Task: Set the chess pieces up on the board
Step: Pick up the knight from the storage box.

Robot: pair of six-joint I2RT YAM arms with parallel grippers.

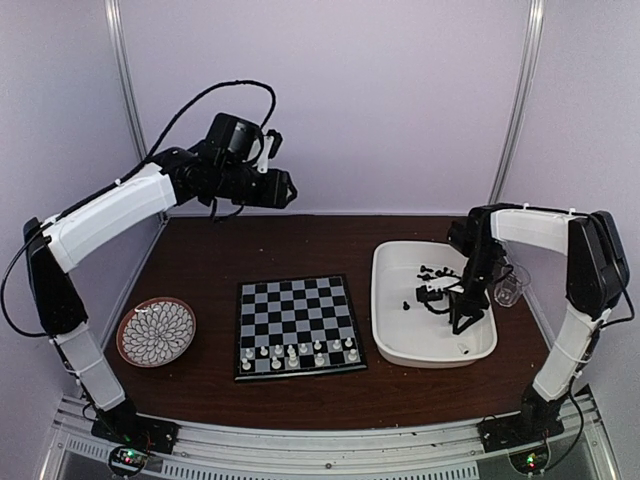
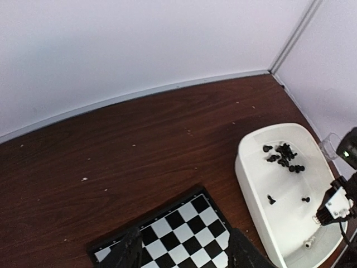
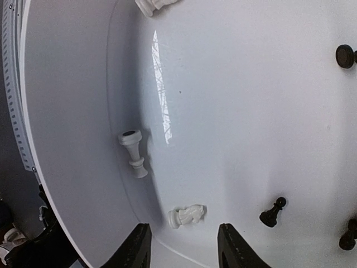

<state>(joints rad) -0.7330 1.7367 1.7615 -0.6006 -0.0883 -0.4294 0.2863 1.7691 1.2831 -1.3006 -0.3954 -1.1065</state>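
Observation:
The board (image 1: 297, 318) lies mid-table, and several white chess pieces (image 1: 296, 352) stand on its two near rows. My left gripper (image 1: 285, 188) hangs high over the back of the table. In its wrist view it (image 2: 187, 254) is open and empty above the board's (image 2: 184, 229) far corner. My right gripper (image 1: 462, 322) reaches down into the white tray (image 1: 385, 300). It (image 3: 184, 248) is open, just short of a white knight (image 3: 187, 215) lying on its side. A second white piece (image 3: 133, 152) lies by the tray wall (image 3: 72, 111). A black pawn (image 3: 273, 211) lies to the right.
Several black pieces (image 2: 284, 156) cluster at the far end of the tray (image 2: 251, 190). A round patterned plate (image 1: 156, 331) sits left of the board. A small clear cup (image 1: 508, 288) stands just right of the tray, near the enclosure wall.

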